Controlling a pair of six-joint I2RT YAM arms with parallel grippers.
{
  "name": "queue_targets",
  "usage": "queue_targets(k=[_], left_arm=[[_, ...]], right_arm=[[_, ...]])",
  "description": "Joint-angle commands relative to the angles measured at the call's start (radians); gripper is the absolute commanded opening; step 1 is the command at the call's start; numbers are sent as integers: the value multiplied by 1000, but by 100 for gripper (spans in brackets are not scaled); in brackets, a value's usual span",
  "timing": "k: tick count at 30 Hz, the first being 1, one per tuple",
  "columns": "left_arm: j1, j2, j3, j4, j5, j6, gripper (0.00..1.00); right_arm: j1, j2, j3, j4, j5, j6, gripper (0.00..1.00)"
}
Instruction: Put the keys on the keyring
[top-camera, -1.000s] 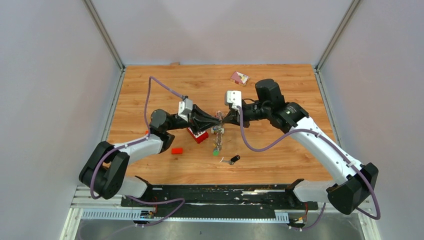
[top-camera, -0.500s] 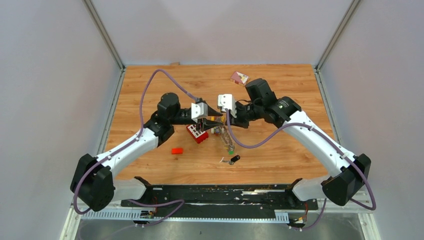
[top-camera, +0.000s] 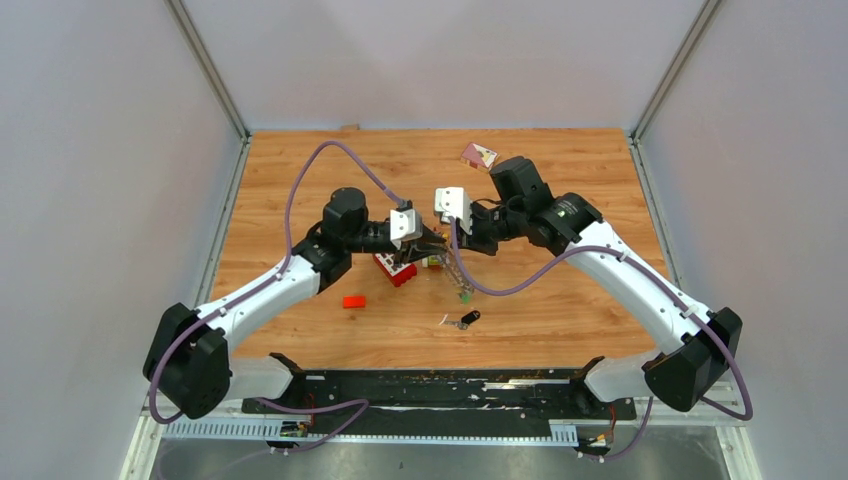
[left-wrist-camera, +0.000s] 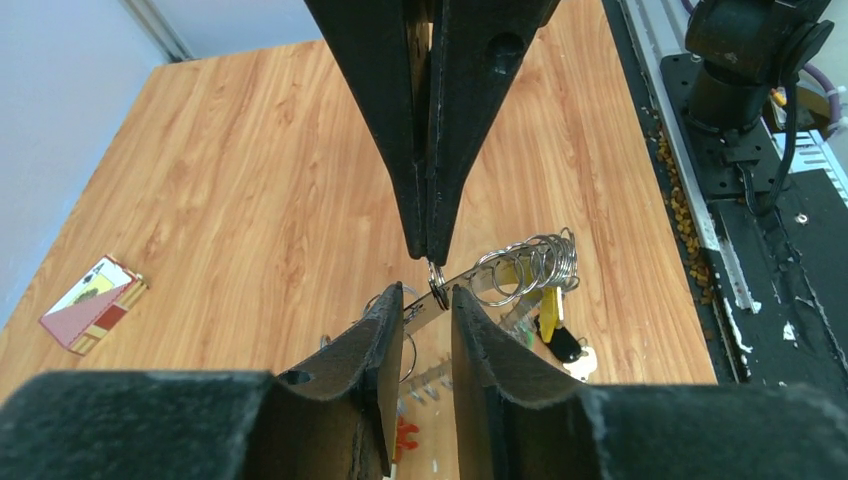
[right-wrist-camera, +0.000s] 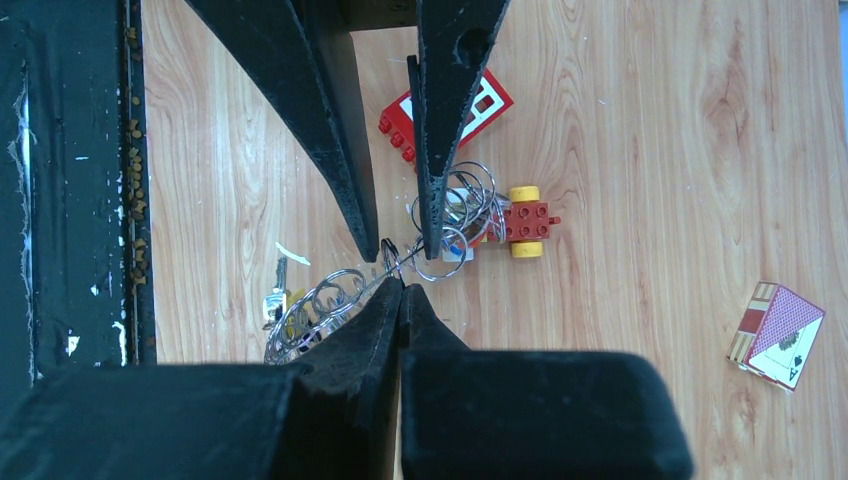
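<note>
Silver wire keyring (left-wrist-camera: 553, 262) loops hang over grained wooden table (left-wrist-camera: 250, 150).

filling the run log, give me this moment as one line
left pincer: open, straddling keyring | right pincer: shut on keyring, above table | black key: loose on table

Top view: high, behind arm bases (top-camera: 250, 375), looks down on whole table (top-camera: 300, 180). Wrist views: close, facing each other, both catching keyring (left-wrist-camera: 520, 268) mid-frame.
</note>
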Motion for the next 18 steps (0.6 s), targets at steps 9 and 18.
queue_targets(k=[9,18], left_arm=[[-12,36,40,56,-17,-58,20],[-14,41,46,60,-11,-69,12]], right_arm=[[27,-17,25,74,10,25,0],[36,-17,15,82,26,26,0]])
